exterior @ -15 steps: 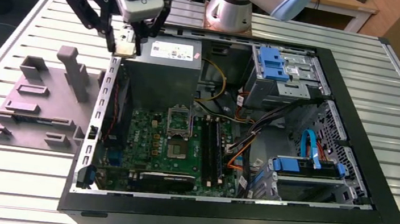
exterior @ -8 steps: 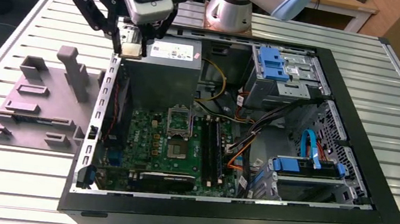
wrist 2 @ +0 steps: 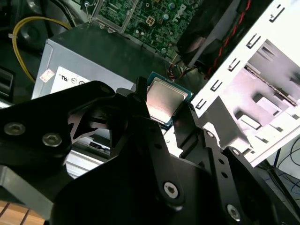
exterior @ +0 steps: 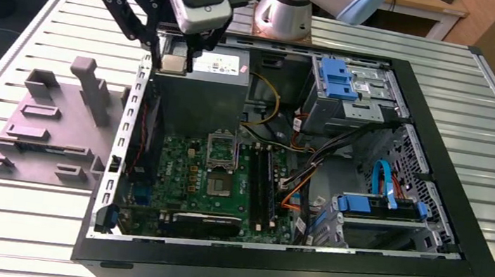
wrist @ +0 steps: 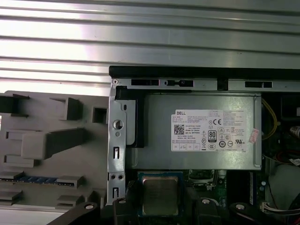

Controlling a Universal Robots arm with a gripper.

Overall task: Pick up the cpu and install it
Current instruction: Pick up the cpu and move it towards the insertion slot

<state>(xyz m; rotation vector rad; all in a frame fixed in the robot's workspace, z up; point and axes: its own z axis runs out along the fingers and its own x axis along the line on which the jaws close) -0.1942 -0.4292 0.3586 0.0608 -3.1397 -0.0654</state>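
Silver metal slats make up the big table, and everything sits on it. A black computer case lies on its side with the cover off, so its insides show. Just beside the case, on the exterior view's left, lies a mauve-grey plastic tray with blocks that stand up. The silver robot arm comes in from the far side of the table.

Inside the case, a grey power supply box sits at the far end. Its white label shows in the first wrist view. A green motherboard lies flat on the floor of the case, next to the box. A yellow cable bends past the box. Two blue drive holders sit on the exterior view's right side of the case.

The black gripper hangs above the power supply box, close to the case wall that is next to the tray. Its two fingers are pulled in tight on the cpu, one on each side, and they hold it up in the air. In both wrist views the cpu's shiny silver top shows between the fingers.

A black square socket with a metal frame sits on the motherboard, lower down and well apart from the cpu
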